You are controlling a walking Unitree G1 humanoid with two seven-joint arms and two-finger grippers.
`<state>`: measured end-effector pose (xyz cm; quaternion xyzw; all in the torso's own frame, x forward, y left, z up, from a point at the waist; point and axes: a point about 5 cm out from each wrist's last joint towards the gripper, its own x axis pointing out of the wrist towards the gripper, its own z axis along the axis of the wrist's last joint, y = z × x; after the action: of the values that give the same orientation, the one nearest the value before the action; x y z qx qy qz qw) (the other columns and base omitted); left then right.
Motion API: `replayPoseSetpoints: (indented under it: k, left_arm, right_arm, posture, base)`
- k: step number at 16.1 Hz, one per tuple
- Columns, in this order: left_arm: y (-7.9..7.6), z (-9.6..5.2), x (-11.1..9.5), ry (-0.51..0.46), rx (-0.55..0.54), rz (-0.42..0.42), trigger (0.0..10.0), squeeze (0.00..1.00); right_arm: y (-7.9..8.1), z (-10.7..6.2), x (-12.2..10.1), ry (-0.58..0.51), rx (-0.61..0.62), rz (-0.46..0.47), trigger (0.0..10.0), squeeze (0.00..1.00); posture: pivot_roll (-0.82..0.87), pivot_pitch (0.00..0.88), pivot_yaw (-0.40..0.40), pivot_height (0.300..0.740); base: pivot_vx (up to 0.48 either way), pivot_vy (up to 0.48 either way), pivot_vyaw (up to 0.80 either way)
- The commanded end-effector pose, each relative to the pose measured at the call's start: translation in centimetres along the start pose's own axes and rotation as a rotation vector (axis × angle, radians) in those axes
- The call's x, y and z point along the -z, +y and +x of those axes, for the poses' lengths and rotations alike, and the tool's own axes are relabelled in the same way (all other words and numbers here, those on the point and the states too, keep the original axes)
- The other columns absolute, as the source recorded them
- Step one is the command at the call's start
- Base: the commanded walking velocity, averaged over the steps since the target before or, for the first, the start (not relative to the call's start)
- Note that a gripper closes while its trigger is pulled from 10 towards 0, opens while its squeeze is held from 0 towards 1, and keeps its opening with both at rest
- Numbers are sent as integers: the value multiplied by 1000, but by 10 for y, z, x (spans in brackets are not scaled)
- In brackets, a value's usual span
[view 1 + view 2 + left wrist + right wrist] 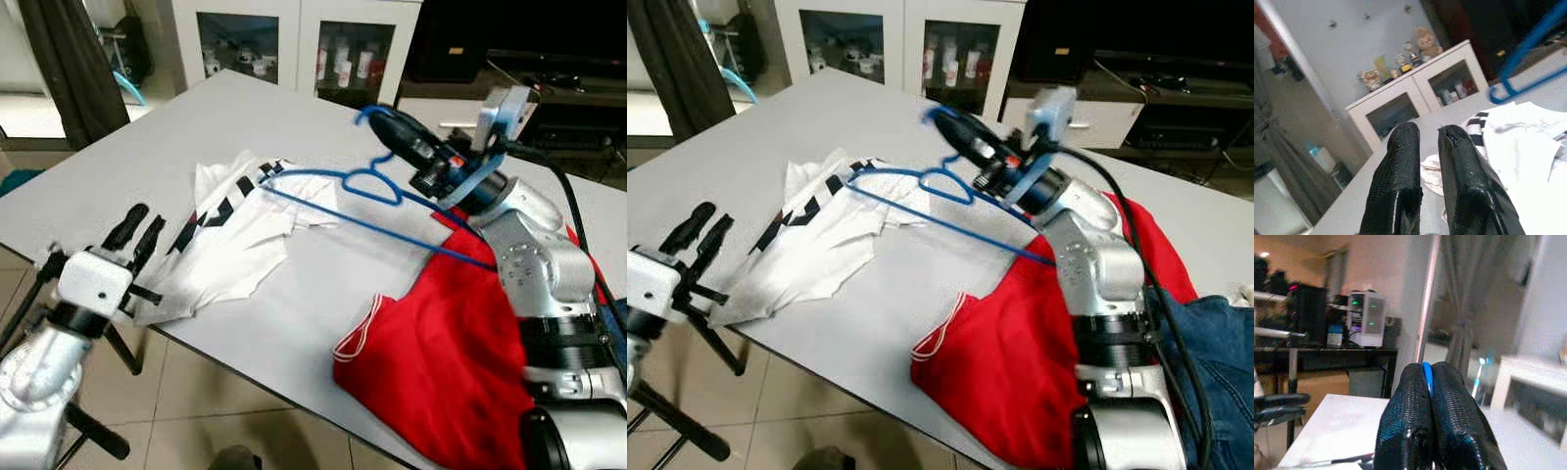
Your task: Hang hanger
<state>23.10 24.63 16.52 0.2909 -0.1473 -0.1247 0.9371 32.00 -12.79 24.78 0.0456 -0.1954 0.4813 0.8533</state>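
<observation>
Left eye view shows the right gripper [377, 118] raised above the middle of the tabletop [176, 147], its two black fingers pressed together on the hook of a blue hanger [367, 186]. The hanger hangs tilted from that grip, clear of the tabletop at its upper end, its long lower bar slanting from above the white garment [230, 240] toward the red garment [441, 362]. In the right wrist view a sliver of blue wire shows pinched between the closed fingers [1449, 416].

The white garment, with black stripes along one side, lies crumpled near the tabletop's near left edge. The red garment, trimmed in white, drapes over the near right edge, partly under the right arm. A piece of blue denim [1215, 343] lies at the right edge beside it.

The left gripper [137, 230] sits low at the near left edge, just beside the white garment, fingers a little apart and holding nothing. A white glass-door cabinet [294, 44] stands beyond the tabletop's far edge.
</observation>
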Motion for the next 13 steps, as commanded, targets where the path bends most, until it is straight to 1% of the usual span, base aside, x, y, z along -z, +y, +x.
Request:
replayPoseSetpoints:
  k: [1, 2, 3, 4, 5, 6, 7, 9, 10, 11, 12, 13]
  left_arm:
    - [6, 6, -7, -24, 26, 35, 10000, 0]
    - [18, 15, -17, -67, 72, 119, 10000, 0]
    - [25, 21, -25, -103, 90, 158, 10000, 0]
    - [27, 23, -29, -117, 98, 168, 10000, 0]
    - [31, 30, -42, -174, 145, 159, 10000, 0]
    - [31, 33, -49, -203, 192, 142, 10000, 478]
    - [24, 33, -49, -204, 274, 113, 10000, 1000]
    - [13, 31, -44, -181, 356, 100, 10000, 1000]
    - [3, 32, -40, -166, 411, 49, 10000, 1000]
    - [0, 32, -39, -159, 435, 41, 10000, 1000]
    - [-4, 31, -36, -146, 467, 8, 10000, 0]
    - [-2, 34, -35, -151, 463, 20, 10000, 0]
  right_arm:
    - [4, 1, -6, -12, -28, -52, 10000, 0]
    - [9, 5, -9, -26, -75, -85, 10000, 0]
    - [13, 7, -9, -26, -106, -96, 10000, 0]
    - [15, 7, -8, -26, -119, -105, 10000, 0]
    - [20, 9, -7, -20, -150, -139, 10000, 0]
    - [23, 10, -6, -17, -165, -163, 10000, 0]
    - [25, 12, -4, -19, -173, -185, 10000, 0]
    - [29, 14, -2, -8, -198, -212, 10000, 0]
    - [34, 16, 1, 1, -229, -228, 10000, 0]
    - [36, 16, 2, -2, -239, -228, 10000, 0]
    - [39, 18, 2, -10, -256, -224, 10000, 0]
    - [43, 19, 2, -17, -284, -225, 10000, 0]
  posture:
    - [109, 0, -66, 740]
    - [107, 0, -68, 740]
    - [107, 0, -68, 740]
    - [107, 0, -68, 740]
    - [107, 0, -68, 740]
    - [101, 0, -64, 740]
    - [100, 0, -61, 740]
    - [103, 0, -60, 740]
    - [103, 0, -60, 740]
    - [103, 0, -60, 740]
    - [106, 0, -59, 740]
    - [106, 0, -59, 740]
  base:
    - [0, 0, 0]
    - [0, 0, 0]
    - [0, 0, 0]
    - [0, 0, 0]
    - [0, 0, 0]
    - [0, 0, 0]
    - [0, 0, 0]
    - [0, 0, 0]
    - [0, 0, 0]
    - [0, 0, 0]
    - [0, 0, 0]
    - [0, 0, 0]
